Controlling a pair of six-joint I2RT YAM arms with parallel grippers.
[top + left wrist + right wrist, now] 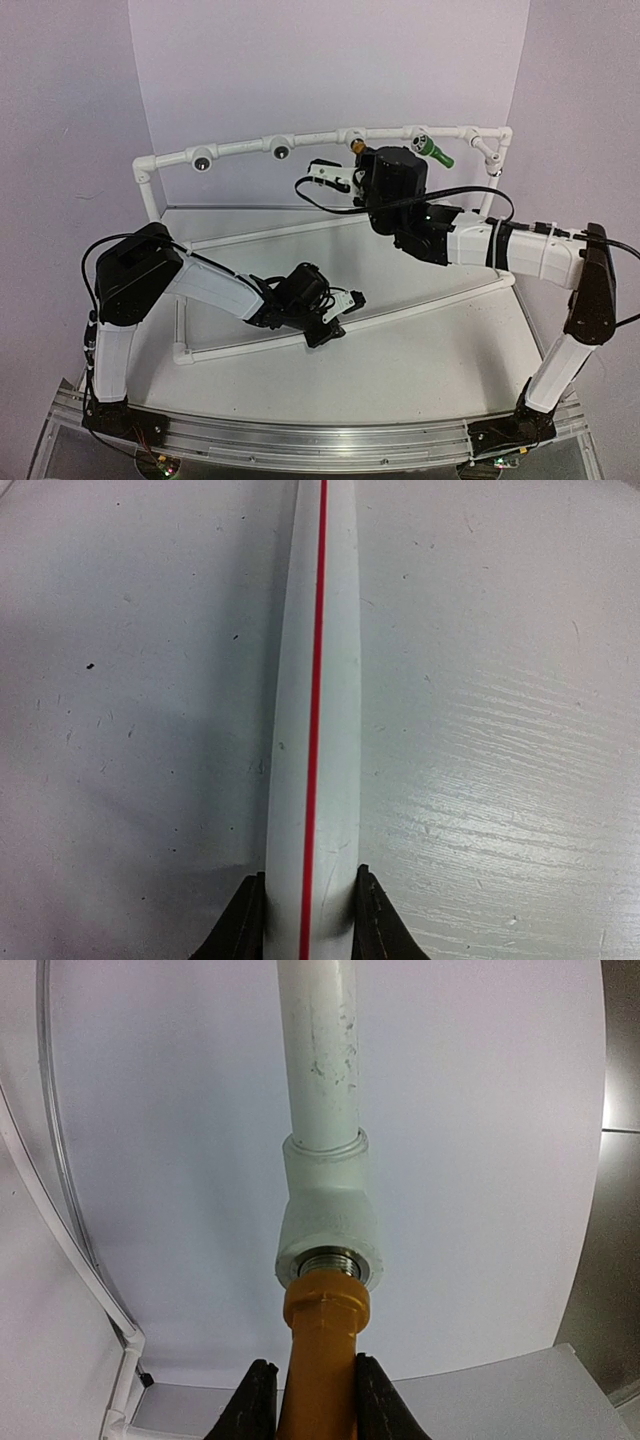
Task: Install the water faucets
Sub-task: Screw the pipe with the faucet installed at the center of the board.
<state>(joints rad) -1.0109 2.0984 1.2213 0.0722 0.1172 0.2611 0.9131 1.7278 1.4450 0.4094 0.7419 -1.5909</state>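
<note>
Right pincer (318, 1380): I am gripping yellow-orange plastic faucet (325, 1325) at far white socket (325, 1225).
Left pincer (312, 895): clamping near red-striped white pipe (315, 680).
Risk: tilting may be crossing threads.

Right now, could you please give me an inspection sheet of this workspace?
Surface: white table, lightly specked, carrying the pipe frame.
Job's things: yellow-orange faucet, threaded end at the tee fitting, threads partly showing; green faucet seated in the top rail.
Clutter: nothing seen.
Grippers: left gripper shut on the red-striped pipe; right gripper shut on the yellow-orange faucet.
Cables: black cable looping beside the right wrist.
Surroundings: pale walls; two open sockets on the rail.
</note>
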